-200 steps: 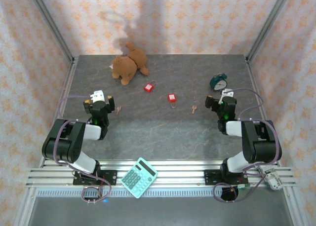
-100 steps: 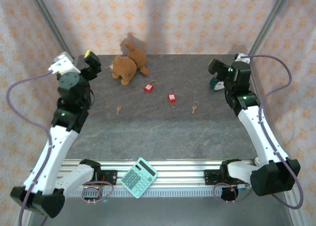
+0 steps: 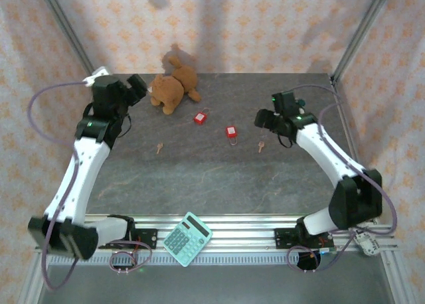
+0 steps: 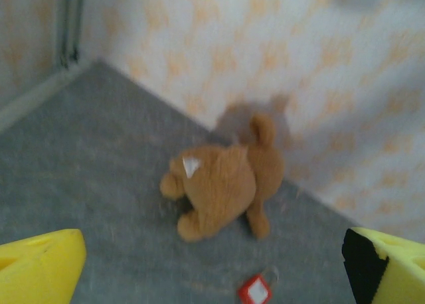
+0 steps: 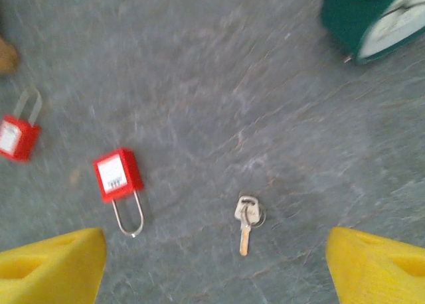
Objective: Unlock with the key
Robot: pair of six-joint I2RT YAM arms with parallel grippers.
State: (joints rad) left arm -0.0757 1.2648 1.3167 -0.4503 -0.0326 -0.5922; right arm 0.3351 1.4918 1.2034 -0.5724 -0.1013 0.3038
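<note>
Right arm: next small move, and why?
Probably lower the right gripper down onto the red padlock beside the key. The key lies loose on the table between its open jaws, the red padlock sits to the left, and nothing is held yet.

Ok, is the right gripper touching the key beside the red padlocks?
Apart. The right wrist view shows the key lying flat between the yellow fingers of the open right gripper, with bare table separating it from each finger.

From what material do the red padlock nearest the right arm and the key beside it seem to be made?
Padlock: matte red body, probably plastic or painted metal; its thin glinting shackle looks like steel. Key: pale silvery, likely metal, on a small ring.
</note>
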